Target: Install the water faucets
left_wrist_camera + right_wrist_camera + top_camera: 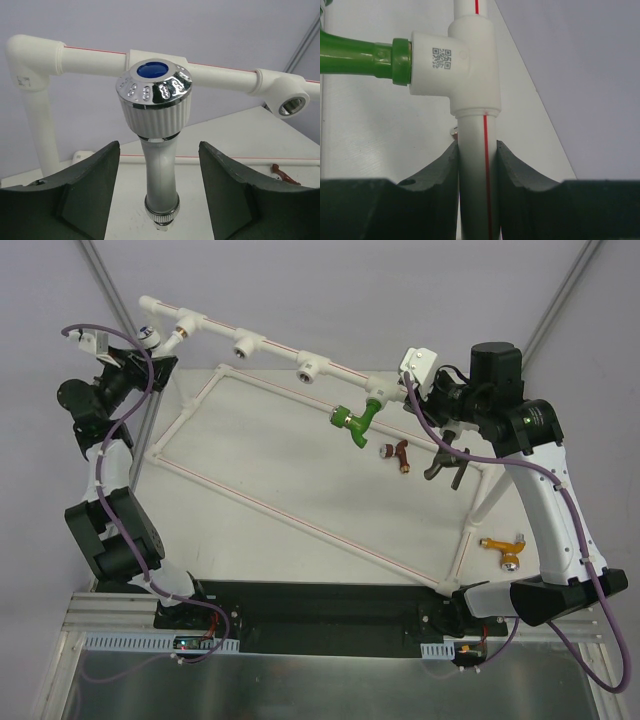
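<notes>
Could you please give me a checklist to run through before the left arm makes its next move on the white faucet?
1. White plastic faucet with chrome cap centred between left fingers: ok.
2. Left fingers gripping it: not ok, gaps both sides.
3. Right fingers clamped on white pipe frame: ok.
4. Green plastic faucet seated in white tee fitting: ok.
5. White faucet threaded into a socket: cannot tell.
6. Dark red faucet, dark grey faucet, orange faucet installed: not ok, on table.
</notes>
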Motion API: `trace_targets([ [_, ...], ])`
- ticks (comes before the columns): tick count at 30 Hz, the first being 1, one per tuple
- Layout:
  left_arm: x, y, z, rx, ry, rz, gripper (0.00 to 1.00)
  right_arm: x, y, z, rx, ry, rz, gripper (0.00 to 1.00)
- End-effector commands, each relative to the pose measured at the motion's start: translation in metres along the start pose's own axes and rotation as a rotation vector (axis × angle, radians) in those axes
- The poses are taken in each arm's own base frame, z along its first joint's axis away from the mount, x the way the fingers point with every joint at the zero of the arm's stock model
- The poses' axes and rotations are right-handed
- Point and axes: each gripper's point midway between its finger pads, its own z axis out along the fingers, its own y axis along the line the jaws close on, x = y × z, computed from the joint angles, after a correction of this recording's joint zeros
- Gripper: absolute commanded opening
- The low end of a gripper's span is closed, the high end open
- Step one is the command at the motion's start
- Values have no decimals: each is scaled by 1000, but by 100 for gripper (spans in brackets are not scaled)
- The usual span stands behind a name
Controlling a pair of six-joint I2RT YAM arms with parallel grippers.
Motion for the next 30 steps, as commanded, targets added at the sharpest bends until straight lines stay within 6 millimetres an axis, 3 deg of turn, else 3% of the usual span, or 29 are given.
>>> trace_targets([
  [1,-36,-7,4,-26,-67,143,62,-23,9,-10,-21,-83,-11,2],
  [15,-42,-8,26,3,-73,157,55,-26,11,-11,-30,-95,-9,2],
  [22,-35,-10,28,16,-50,197,33,-26,11,-11,-29,-94,-10,2],
  [27,-24,-16,32,48,-1,298,0,-27,11,-10,-29,-93,-11,2],
  [30,-15,-15,31,57,35,353,0,-26,11,-11,-25,-89,-11,2],
])
